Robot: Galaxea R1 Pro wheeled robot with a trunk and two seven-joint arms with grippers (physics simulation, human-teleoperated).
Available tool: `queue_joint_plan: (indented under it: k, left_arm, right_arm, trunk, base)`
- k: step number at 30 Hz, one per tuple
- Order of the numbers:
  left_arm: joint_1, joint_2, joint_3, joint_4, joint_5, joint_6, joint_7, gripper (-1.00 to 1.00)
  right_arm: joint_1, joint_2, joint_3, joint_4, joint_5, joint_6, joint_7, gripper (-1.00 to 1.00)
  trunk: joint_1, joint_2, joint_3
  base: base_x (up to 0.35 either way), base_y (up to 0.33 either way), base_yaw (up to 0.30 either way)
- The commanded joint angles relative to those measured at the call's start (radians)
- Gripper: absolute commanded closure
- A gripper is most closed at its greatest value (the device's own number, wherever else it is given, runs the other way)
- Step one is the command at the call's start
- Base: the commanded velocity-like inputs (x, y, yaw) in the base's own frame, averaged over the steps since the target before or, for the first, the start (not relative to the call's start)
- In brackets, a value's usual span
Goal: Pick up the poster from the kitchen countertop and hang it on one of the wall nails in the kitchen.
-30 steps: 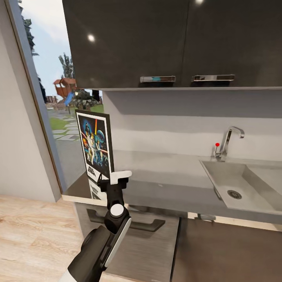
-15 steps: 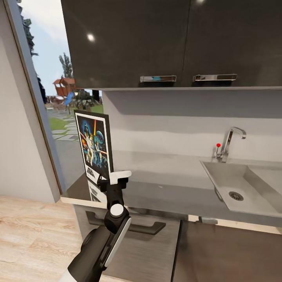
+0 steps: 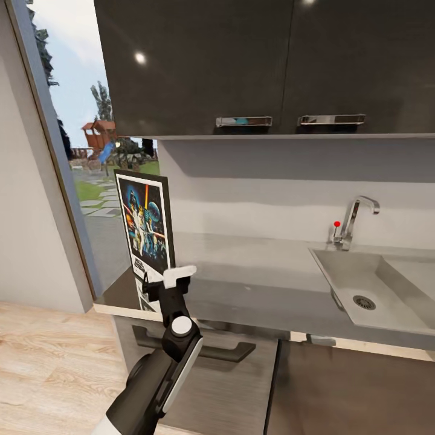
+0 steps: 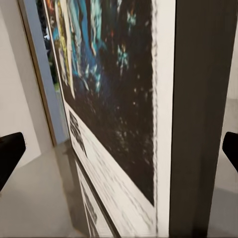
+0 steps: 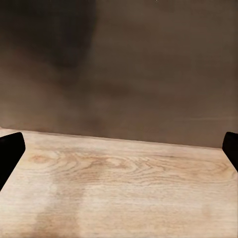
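The poster (image 3: 145, 225) stands upright at the far left end of the grey counter (image 3: 254, 284), beside the tall window (image 3: 72, 157), its dark blue art and white border facing the robot at a slant and its lower edge mirrored in the glossy counter end. The left gripper (image 3: 158, 283) is raised just in front of the poster's lower right corner, near its bottom border; the white part of its body lies to the right of that corner and one dark finger sits to the left against the poster's base. In the left wrist view the poster (image 4: 124, 114) stands between the two dark fingertips (image 4: 10, 154), which sit far apart at either side with space between them and the frame, so the left gripper is spread wide and grasps nothing. Whether any finger touches the poster cannot be told. To the right along the counter, well apart from the poster, lie the built-in sink (image 3: 377, 290) and the chrome tap (image 3: 354, 220) with a red knob. Dark wall cabinets (image 3: 266, 66) with chrome handles hang above, and dark wood-grain cabinets (image 3: 241, 386) sit below the counter. In the right wrist view the right gripper (image 5: 119, 151) points at a light wooden floor (image 5: 119, 188) and a dark cabinet face (image 5: 129, 64), its fingertips spread wide apart and empty.
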Motion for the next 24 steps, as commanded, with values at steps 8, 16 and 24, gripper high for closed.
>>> queue_joint_plan:
  k: [8, 16, 24]
  left_arm:
    - [-0.001, 0.000, -0.001, 0.007, -0.002, 0.007, 0.010, -1.00]
    - [-0.001, 0.000, -0.001, 0.007, -0.002, 0.007, 0.011, -1.00]
    - [-0.001, 0.000, -0.001, 0.007, -0.002, 0.007, 0.013, -1.00]
  right_arm:
    - [-0.001, 0.000, 0.000, 0.001, 0.000, -0.003, -0.002, -1.00]
    - [0.000, 0.000, 0.000, 0.001, 0.001, -0.003, -0.002, -1.00]
    - [0.000, 0.000, 0.000, 0.001, 0.002, -0.003, -0.002, -1.00]
  trunk:
    - [0.000, -0.001, -0.001]
    - [0.000, -0.001, -0.001]
    - [0.000, -0.001, -0.001]
  base:
    - [0.000, 0.000, 0.000]
    - [0.038, -0.012, 0.000]
    - [0.037, -0.014, 0.000]
